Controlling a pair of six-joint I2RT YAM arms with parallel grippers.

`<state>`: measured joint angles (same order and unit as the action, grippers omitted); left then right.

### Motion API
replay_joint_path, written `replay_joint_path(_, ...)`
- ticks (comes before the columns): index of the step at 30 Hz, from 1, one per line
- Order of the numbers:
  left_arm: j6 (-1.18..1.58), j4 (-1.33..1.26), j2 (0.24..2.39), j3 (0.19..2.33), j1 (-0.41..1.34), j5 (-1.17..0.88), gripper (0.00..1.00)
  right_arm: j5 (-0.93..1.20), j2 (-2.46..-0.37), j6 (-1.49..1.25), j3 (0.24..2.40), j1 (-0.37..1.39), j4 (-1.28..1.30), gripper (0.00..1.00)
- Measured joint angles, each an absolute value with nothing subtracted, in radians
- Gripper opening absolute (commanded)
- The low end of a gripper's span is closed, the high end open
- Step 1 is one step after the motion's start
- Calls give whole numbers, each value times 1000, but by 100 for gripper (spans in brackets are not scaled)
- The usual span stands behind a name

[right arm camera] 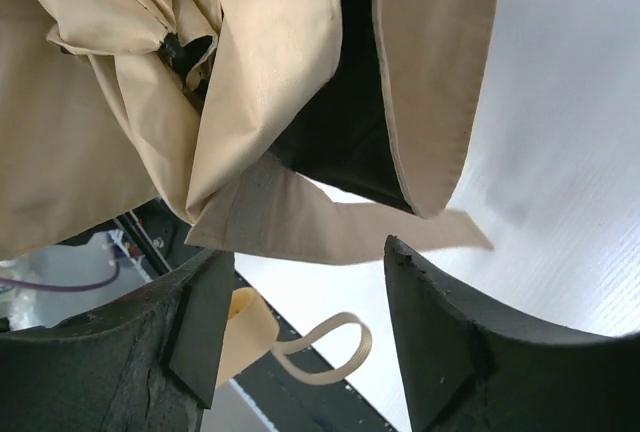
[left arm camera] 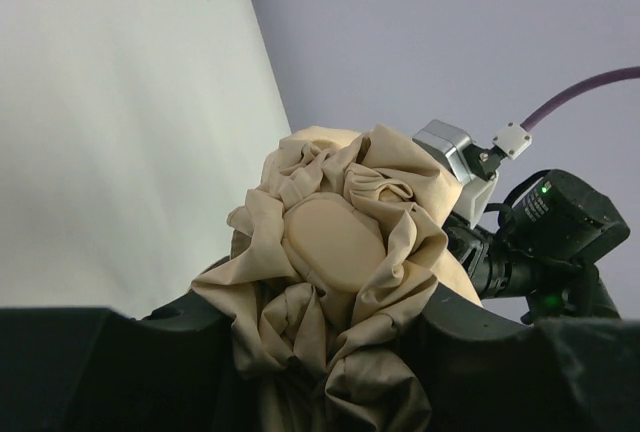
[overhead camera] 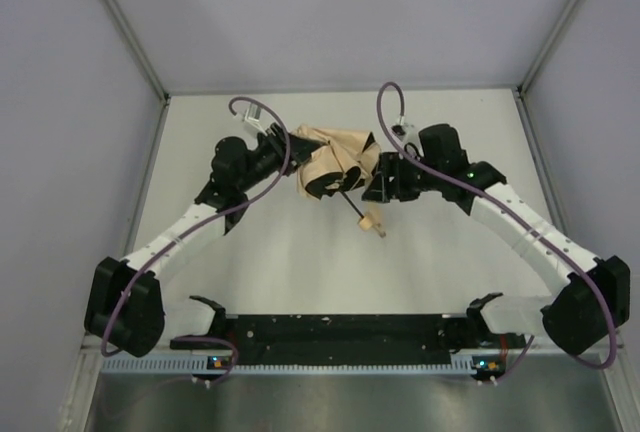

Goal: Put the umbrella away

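Grey walls [overhead camera: 350,12] on three sides, white surface [overhead camera: 300,282] below. Your left pincer [overhead camera: 288,148], just left of centre, is clenched on the umbrella [overhead camera: 335,157]; the crumpled beige canopy [left arm camera: 335,242] fills the gap between its fingers [left arm camera: 90,372]. You find the umbrella mid-surface toward the far wall, between both pincers. Its long axis is diagonal. The canopy bundle is at the far end, and the thin black shaft [overhead camera: 352,202] runs toward the near edge and slightly right. The tan handle [overhead camera: 373,220] is at the tip. Your right pincer [right arm camera: 308,252], just right of the canopy, is released, with bare surface showing between its fingers [right arm camera: 450,342]. Fabric folds sit above the tips, with the loop strap [right arm camera: 322,347] below.
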<state>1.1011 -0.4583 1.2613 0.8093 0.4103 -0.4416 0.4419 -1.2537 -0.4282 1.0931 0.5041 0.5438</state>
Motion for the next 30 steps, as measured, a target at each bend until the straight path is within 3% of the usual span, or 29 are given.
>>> replay_joint_path(2,1121,-447,1261,804,405,-445,0,416,-1254,-411,1071,518,514,61)
replay_joint_path(3,1130,-444,1261,800,402,-447,0,400,-1256,-405,1064,529,501,54)
replay_joint_path(4,1139,-443,1261,794,399,-449,0,375,-1260,-397,1060,542,481,39)
replay_joint_path(5,1148,-439,1260,788,397,-450,0,353,-1267,-386,1060,554,459,16)
replay_joint_path(6,1155,-437,1260,783,394,-450,0,330,-1276,-378,1060,562,430,0)
replay_joint_path(17,1126,-101,1220,813,364,-398,0,-51,-1409,-250,1307,583,567,0)
replay_joint_path(25,1193,-156,1237,733,352,-322,0,-161,-1712,119,1504,595,395,0)
replay_joint_path(30,1234,-276,1234,618,350,-227,0,-220,-1723,371,1386,646,114,0)
